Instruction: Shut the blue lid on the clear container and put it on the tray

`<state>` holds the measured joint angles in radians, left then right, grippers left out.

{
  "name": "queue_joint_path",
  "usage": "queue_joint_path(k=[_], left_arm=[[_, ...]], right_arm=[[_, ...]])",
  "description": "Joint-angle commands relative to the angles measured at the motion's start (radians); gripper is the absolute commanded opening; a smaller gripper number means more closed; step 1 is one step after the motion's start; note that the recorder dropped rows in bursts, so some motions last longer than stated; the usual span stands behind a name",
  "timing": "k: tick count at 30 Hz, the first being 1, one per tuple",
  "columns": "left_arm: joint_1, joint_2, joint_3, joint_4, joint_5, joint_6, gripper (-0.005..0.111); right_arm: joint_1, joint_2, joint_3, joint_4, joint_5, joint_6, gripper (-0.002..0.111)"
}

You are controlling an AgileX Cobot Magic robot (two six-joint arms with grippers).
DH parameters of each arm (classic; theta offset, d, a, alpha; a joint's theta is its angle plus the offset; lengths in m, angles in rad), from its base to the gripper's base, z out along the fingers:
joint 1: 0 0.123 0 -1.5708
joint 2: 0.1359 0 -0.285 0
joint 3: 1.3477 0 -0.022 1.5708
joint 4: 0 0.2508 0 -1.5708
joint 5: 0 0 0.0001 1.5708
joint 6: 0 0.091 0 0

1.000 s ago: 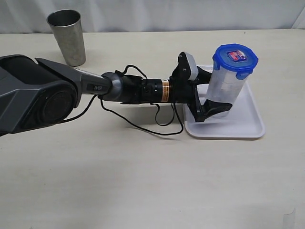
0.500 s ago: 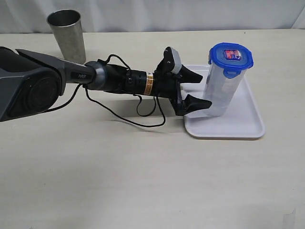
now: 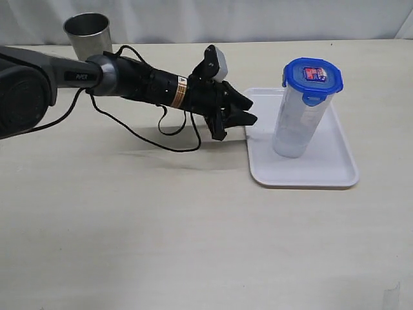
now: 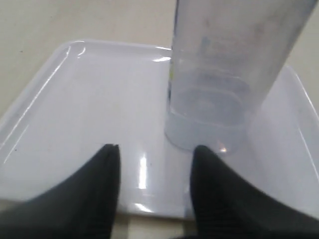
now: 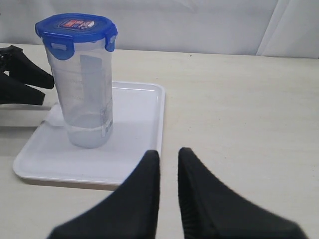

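Risk starts well off the tray's left end, where the steel cup (image 3: 87, 39) stands behind the left arm; a wide swing of that arm could knock it over. Nearer, the left claw (image 3: 253, 112) hangs just beside the tray's (image 3: 303, 177) left edge, jaws partly open and holding nothing, pointed at the container (image 3: 292, 129). Any lurch forward from there would strike the container low on its wall, and so tall and narrow a thing would likely topple or slide off. The container stands upright on the tray with the lid (image 3: 314, 76) seated on top. Whether all four flaps are snapped down I cannot tell, and a loose one would leave the job unfinished. Off the tray's right side, the right claw (image 5: 168, 152) sits with jaws a slim gap apart, empty, and poses little threat.
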<state>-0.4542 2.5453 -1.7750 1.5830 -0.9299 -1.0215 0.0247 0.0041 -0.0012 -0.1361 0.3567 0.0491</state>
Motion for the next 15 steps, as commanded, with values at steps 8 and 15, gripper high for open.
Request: queue_joint_path(k=[8, 15], left_arm=[[0.012, -0.172, 0.027, 0.161, 0.031, -0.318, 0.0], [0.012, -0.479, 0.335, 0.161, 0.596, -0.424, 0.0]], right_arm=[[-0.007, -0.004, 0.001, 0.001, -0.007, 0.002, 0.014], [-0.007, -0.004, 0.001, 0.001, -0.007, 0.002, 0.014]])
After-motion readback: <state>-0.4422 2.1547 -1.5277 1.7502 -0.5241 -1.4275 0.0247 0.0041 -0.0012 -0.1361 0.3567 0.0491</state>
